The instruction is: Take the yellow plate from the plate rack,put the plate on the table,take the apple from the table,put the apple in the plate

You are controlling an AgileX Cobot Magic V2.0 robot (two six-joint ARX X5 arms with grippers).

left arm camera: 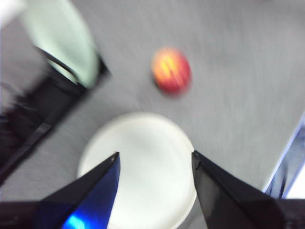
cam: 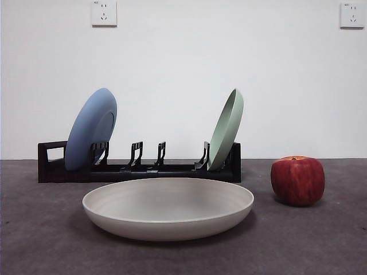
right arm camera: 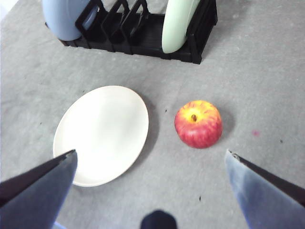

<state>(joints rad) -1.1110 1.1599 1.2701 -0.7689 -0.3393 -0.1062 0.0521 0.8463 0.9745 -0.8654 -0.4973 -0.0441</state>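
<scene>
The yellow plate [cam: 168, 206] lies flat on the table [cam: 321, 240] in front of the plate rack [cam: 143, 169]. The apple [cam: 297, 180] stands on the table to the plate's right, apart from it. My left gripper [left arm camera: 155, 153] is open and empty, high above the plate [left arm camera: 143, 162], with the apple [left arm camera: 171, 70] beyond it; this view is blurred. My right gripper [right arm camera: 150, 151] is wide open and empty, high over the table, with the plate [right arm camera: 102, 131] and the apple [right arm camera: 198, 123] below it. Neither gripper shows in the front view.
The rack [right arm camera: 143, 38] holds a blue plate [cam: 90, 129] at its handle end and a pale green plate [cam: 226, 129] at the other end, with bare slots between them. A wall stands close behind the rack.
</scene>
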